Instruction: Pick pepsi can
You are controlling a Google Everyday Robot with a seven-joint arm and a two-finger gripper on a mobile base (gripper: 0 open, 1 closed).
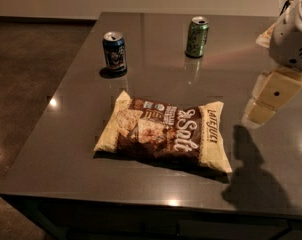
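Hand (pixel 265 106) right, above glossy dark table (pixel 66 149)

Glossy grey table (pixel 66 149) mirrors lights; pepsi can (pixel 114 52) shiny metal; gripper (pixel 270 98) at right, seemingly matt plastic.

I have my arm (pixel 292 34) showing at the right edge, on the far side, where only its white rounded housing is visible and the frame cuts off the rest. Below the housing, the wrist (pixel 277 89) is a cream-coloured block with a small dark dot on its face, slanting down and to the left. The gripper (pixel 260 113) hangs at the lower end of that block, on the right of the scene at middle depth. It's angled down toward the near left and hangs in the air.
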